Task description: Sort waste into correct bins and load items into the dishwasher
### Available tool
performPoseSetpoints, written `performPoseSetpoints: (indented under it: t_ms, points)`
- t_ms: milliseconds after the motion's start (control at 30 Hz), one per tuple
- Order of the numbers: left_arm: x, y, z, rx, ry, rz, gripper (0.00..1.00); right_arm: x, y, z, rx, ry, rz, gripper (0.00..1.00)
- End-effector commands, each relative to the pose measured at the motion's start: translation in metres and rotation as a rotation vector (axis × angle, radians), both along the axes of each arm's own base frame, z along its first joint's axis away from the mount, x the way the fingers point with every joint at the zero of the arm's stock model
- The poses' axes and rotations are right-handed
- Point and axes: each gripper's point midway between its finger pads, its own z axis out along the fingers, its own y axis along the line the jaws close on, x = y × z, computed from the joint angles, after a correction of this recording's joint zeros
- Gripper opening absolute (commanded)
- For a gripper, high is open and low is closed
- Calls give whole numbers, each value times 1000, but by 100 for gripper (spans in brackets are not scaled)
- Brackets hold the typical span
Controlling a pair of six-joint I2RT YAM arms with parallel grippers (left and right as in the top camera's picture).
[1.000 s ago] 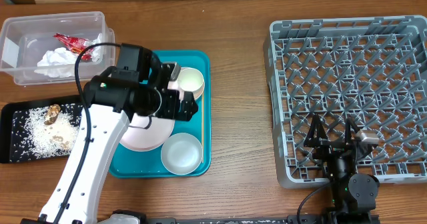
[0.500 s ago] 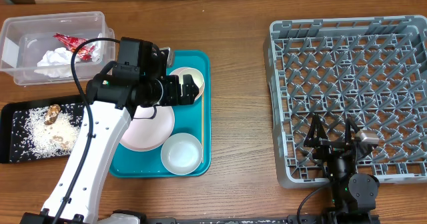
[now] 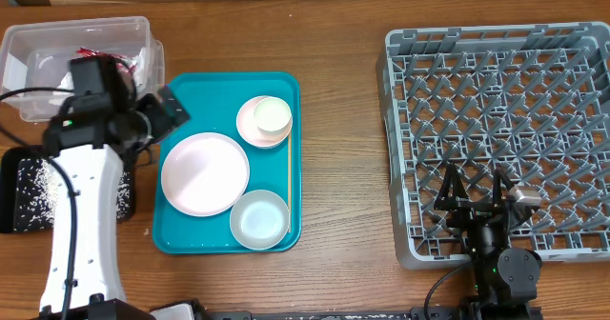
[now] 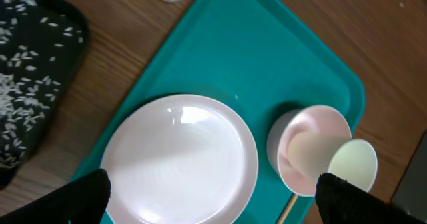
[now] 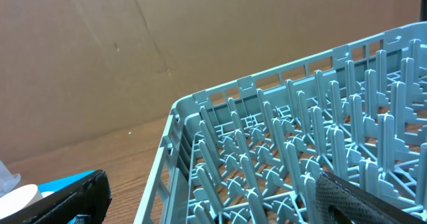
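We show the dish rack [image 3: 496,130] well to the right of the teal tray [image 3: 191,90], on which the pink plate [image 3: 204,174] lies flat just beside the nearer left gripper [image 3: 170,109], jaws spread and empty, as are those of the right gripper [image 3: 475,189], far from the tray.

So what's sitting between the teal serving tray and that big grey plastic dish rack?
Nothing: the overhead view shows only bare wooden table between the teal serving tray and the grey plastic dish rack.
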Motion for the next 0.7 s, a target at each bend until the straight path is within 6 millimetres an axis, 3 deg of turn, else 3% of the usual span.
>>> performPoseSetpoints:
  t_ms: [0,500,567,667]
  points:
    - [-1,16,1,3,0,69,100,0,0,-2,-3,-3,-1,100]
    - [5,23,5,22,-26,93,100,0,0,-1,4,-8,0,100]
    - [5,29,5,53,-27,110,100,0,10,7,74,-37,58,100]
    - [4,50,8,139,-31,178,100,-7,45,26,277,-79,274,100]
